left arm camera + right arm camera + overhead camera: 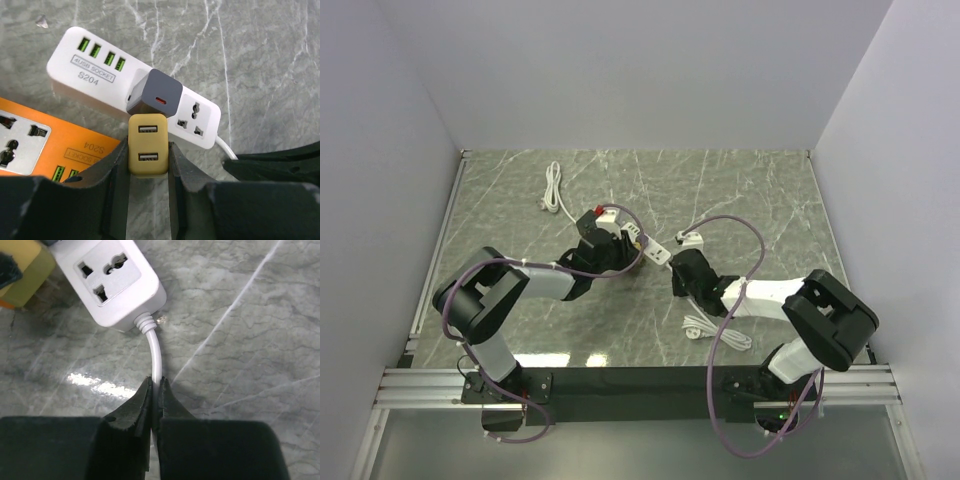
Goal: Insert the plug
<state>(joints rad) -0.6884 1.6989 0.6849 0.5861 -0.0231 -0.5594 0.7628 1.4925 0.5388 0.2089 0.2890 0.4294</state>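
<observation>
The marble-patterned tabletop carries a white power strip near its middle, and both arms reach in to it. An orange power strip lies just beside the white power strip's long near edge in the left wrist view, partly under the left arm, and looks to have no part in the job.

A grey charger already sits in one socket of the white power strip, so the free socket at its cord end is probably the target. The left end effector is clamped on a yellow plug by its two flat sides. It holds the yellow plug just off the white power strip's edge, touching or nearly touching the grey charger, and not yet seated.

The right end effector is pinched tight on the cord just behind the white power strip's end, likely to stop it sliding under the push.

The white power strip reads "4USB SOCKET" and "S204" beside its four green ports. The orange power strip shows "S204" upside down
</observation>
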